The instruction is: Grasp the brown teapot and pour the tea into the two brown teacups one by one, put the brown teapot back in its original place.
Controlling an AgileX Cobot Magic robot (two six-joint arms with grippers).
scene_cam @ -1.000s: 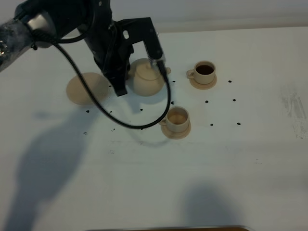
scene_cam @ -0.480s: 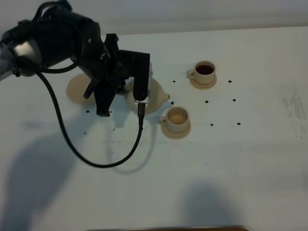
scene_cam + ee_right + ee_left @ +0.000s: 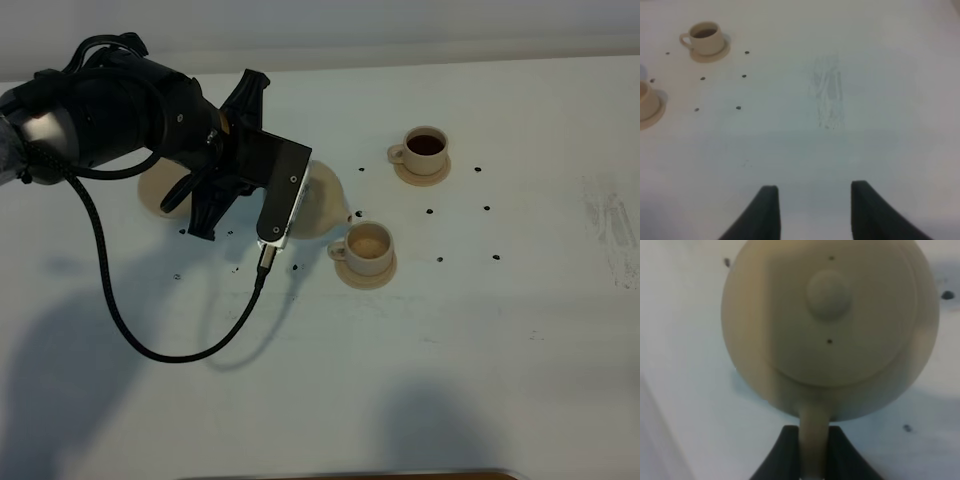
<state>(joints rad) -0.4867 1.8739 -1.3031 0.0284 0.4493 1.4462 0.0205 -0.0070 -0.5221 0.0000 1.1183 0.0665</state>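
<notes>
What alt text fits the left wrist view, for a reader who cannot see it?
The brown teapot, its knobbed lid facing the camera, fills the view; the left hand grips its handle between two dark fingers. Behind lies a white table with small dark dots.

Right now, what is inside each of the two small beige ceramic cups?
The far beige ceramic cup holds dark liquid. The near cup looks pale tan inside; whether it holds tea cannot be told.
</notes>
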